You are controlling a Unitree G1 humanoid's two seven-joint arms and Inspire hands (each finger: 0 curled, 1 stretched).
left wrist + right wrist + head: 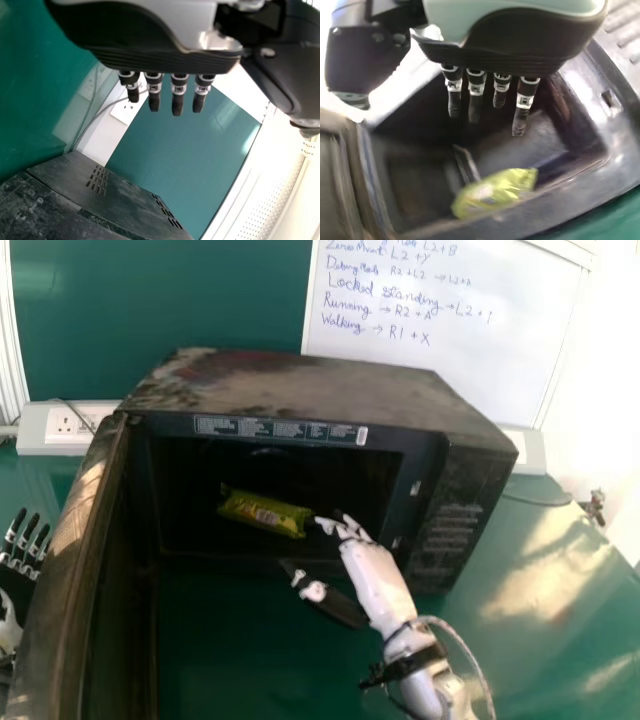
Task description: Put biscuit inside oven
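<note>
The right forearm [424, 695] is cased in white, wrapped by a black strap [408, 664] and flanked by a pale cable [464, 648]. On the right hand [378, 580] and left hand [20, 550], black fingers are ringed in seemingly silvery metal.

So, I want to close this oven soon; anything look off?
The oven looks grimy, its top smudged and patchy. The biscuit packet lies slanted inside, seemingly near the front rim. I see no spill.
</note>
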